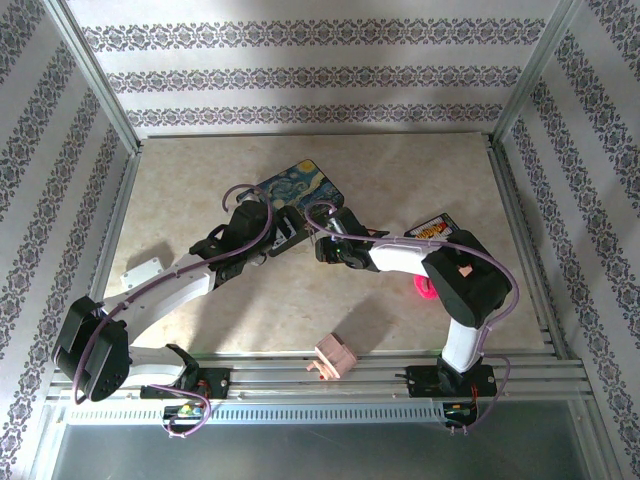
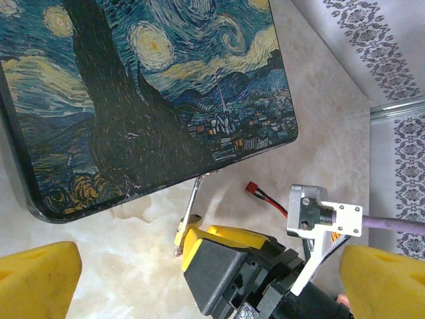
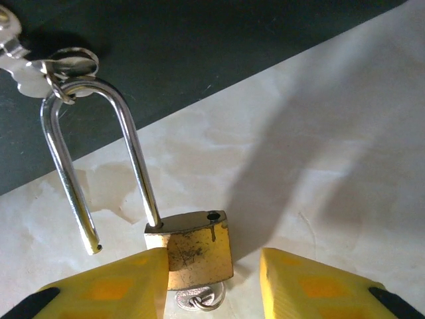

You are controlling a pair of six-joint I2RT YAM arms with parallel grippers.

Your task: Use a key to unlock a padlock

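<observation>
Our right gripper (image 3: 212, 292) is parted around the padlock (image 3: 198, 249), one pad (image 3: 129, 282) touching its body, the key (image 3: 199, 297) in its base. The shackle (image 3: 99, 153) is open, hooked at the near edge of the painted box (image 2: 133, 86); our left gripper (image 2: 206, 286) gapes empty.

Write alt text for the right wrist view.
An open brass padlock lies on a table, its shackle sprung free at one end and hooked through a clasp ring on a dark box. Yellow fingers flank it; a key shows at its base.

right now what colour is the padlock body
Padlock body: tarnished brass-yellow; right wrist view shows it best.
</observation>
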